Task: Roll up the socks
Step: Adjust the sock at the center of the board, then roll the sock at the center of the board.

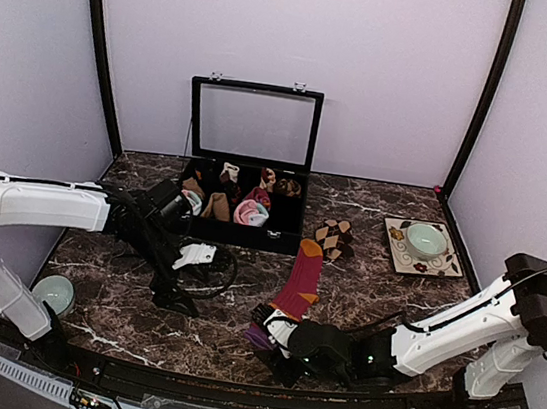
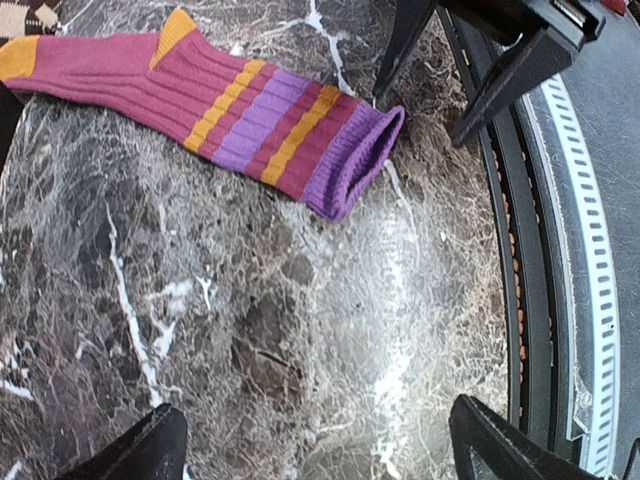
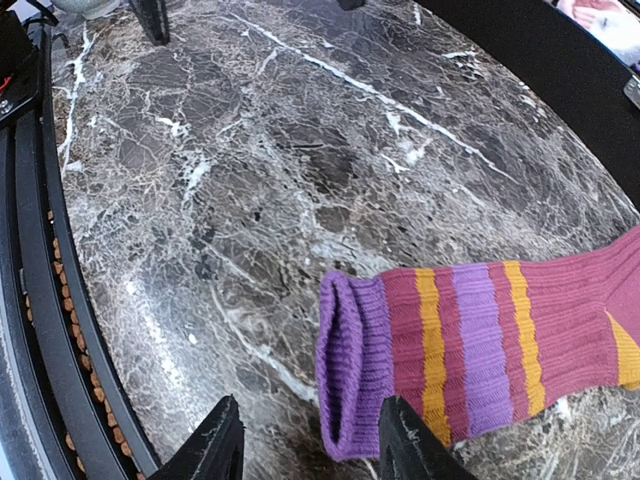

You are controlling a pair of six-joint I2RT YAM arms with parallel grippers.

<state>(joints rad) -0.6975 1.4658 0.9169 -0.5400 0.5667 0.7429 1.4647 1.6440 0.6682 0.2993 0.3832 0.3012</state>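
Observation:
The long magenta sock [image 1: 301, 279] with purple and orange stripes lies flat on the marble table, its purple cuff [image 3: 352, 372] toward the near edge. My right gripper [image 1: 271, 343] [image 3: 312, 452] is low at that cuff with its jaws apart. One finger [image 3: 412, 445] stands over the cuff and the other [image 3: 214, 447] over bare marble, leaving a gap beside the fabric. The brown-and-beige diamond sock [image 1: 333, 239] lies beyond the magenta sock's toe. My left gripper [image 1: 173, 292] [image 2: 315, 455] hangs wide open over bare table left of the magenta sock [image 2: 220, 105], holding nothing.
A black compartment box [image 1: 285, 234] with its glass lid raised stands at the back middle and holds small sock rolls. At the right is a patterned plate [image 1: 396, 256] with a green bowl [image 1: 426, 240] on it. Another bowl [image 1: 53, 292] sits near the left arm's base.

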